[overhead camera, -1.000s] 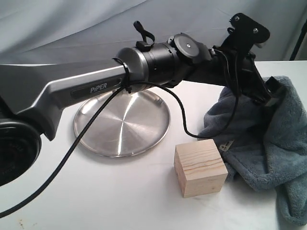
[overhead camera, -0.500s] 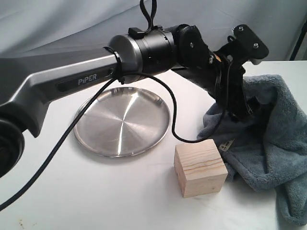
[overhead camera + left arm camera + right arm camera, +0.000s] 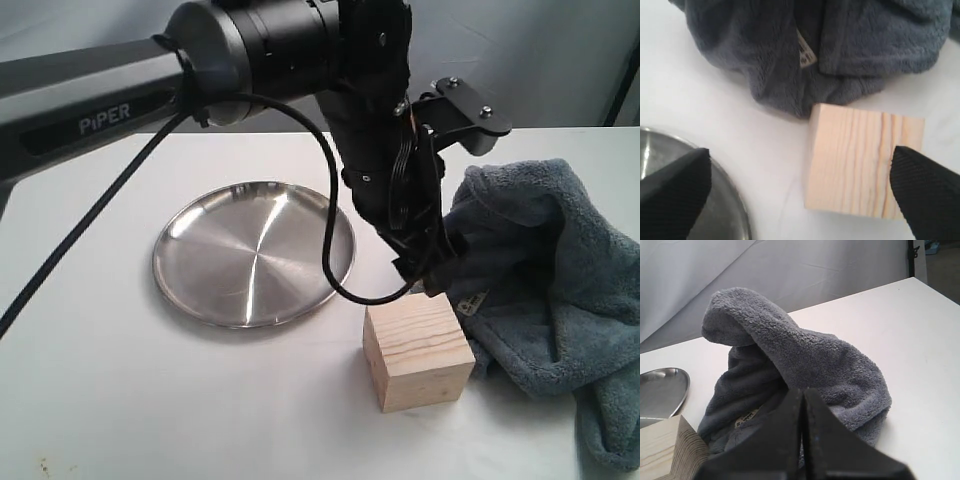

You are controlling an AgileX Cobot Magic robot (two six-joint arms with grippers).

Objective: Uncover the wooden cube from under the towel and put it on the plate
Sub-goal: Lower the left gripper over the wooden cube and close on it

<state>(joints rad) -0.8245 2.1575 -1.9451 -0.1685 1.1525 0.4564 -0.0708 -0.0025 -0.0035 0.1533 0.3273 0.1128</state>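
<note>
The wooden cube [image 3: 418, 350] stands uncovered on the white table, just right of the plate [image 3: 250, 255] and touching the towel's front edge. The blue-grey towel [image 3: 545, 290] lies bunched at the right, its white label showing. My left gripper [image 3: 432, 282] points down just above the cube's far edge. In the left wrist view the left gripper [image 3: 800, 200] is open wide, with the cube [image 3: 860, 160] lying between its fingers toward one finger [image 3: 927, 192], and the towel [image 3: 840, 50] beyond. My right gripper [image 3: 802, 397] is shut and empty, facing the towel [image 3: 790, 355], with the cube [image 3: 665, 450] beside it.
The plate's rim [image 3: 732, 220] shows beside the left gripper's other finger in the left wrist view, and the plate [image 3: 660, 385] sits far off in the right wrist view. A black cable [image 3: 340, 270] loops from the left arm down over the plate's right rim. A grey backdrop hangs behind the table.
The left arm has swung away from the towel's upper fold, turned downward and moved left, so its gripper now hangs over the cube. The cube and plate have not moved.
</note>
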